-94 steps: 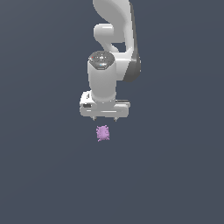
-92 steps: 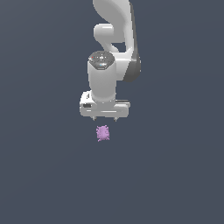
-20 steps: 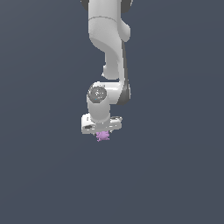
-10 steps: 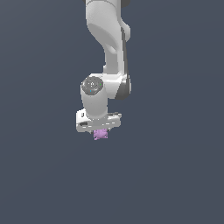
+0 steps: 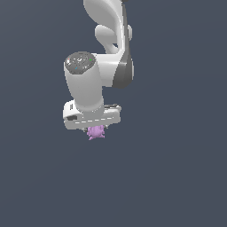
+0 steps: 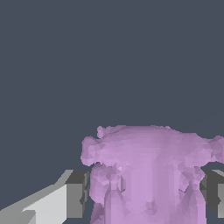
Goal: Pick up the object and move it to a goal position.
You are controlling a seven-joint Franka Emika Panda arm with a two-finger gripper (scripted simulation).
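You see the end effector point(image 5: 96, 129) clamped on the object point(image 5: 95, 132), its fingers point(image 6: 77, 194) pressing both sides; the pink-purple blob protrudes just below the white hand, against a plain dark backdrop.

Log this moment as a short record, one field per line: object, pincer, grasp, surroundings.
object: pale pink-purple lumpy blob with short knobs, narrower than the white pincer body
pincer: pointing down, directly over the blob
grasp: in the wrist view, grey finger pads sit against both sides of the blob, so it looks clamped
surroundings: plain dark grey background in both views; no goal marker visible
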